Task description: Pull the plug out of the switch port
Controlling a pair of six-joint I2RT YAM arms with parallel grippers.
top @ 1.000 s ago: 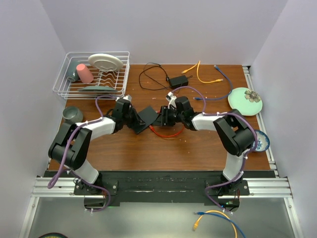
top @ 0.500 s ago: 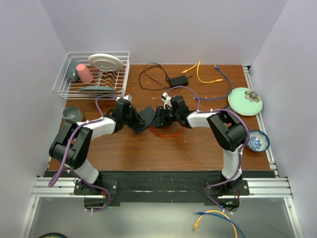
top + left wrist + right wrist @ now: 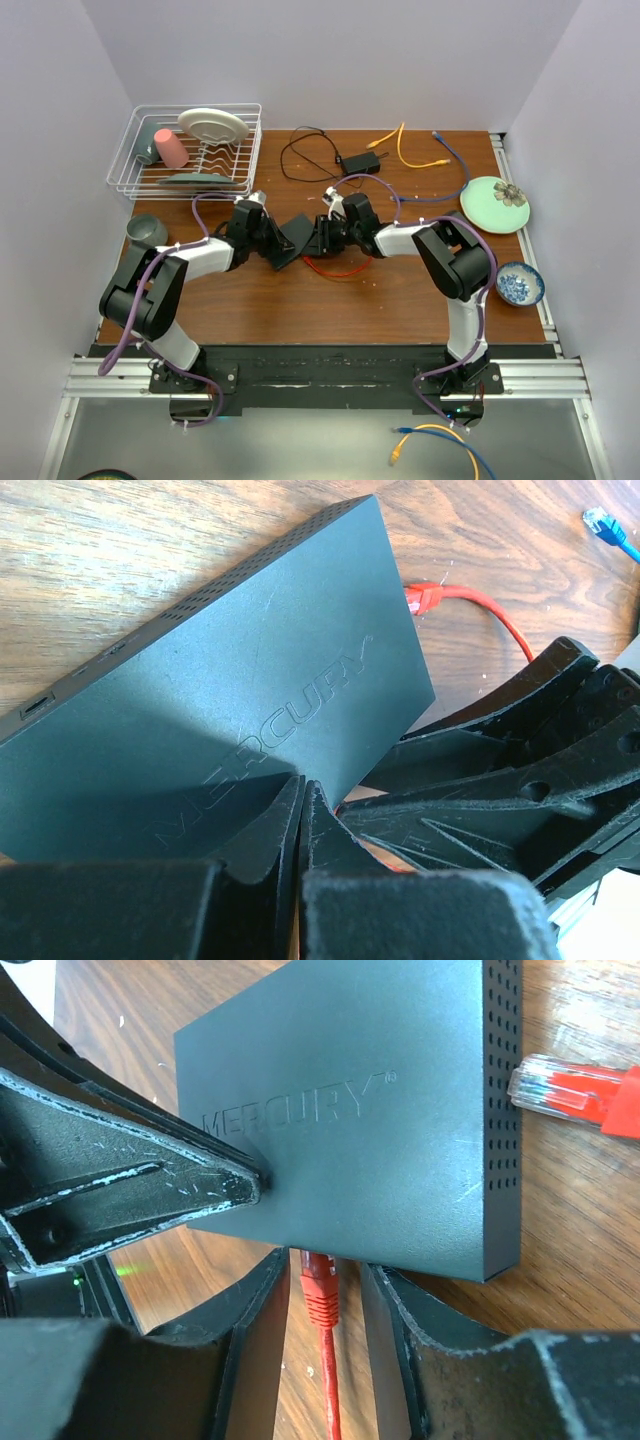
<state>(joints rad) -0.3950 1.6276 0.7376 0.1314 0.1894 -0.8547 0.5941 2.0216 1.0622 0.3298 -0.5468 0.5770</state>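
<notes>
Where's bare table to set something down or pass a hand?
Free: the near strip of table between the left arm and right arm, below the red cable. Crowded: centre, around the black box; back edge, with rack, adapter and loose cables; right edge, with plate and bowl.

L arm (image 3: 195,255): bent, reaching in twd centre.
L gripper (image 3: 302,815): jaws shut tight.
R arm (image 3: 415,238): bent, reaching in.
R gripper (image 3: 322,1290): jaws apart.
</notes>
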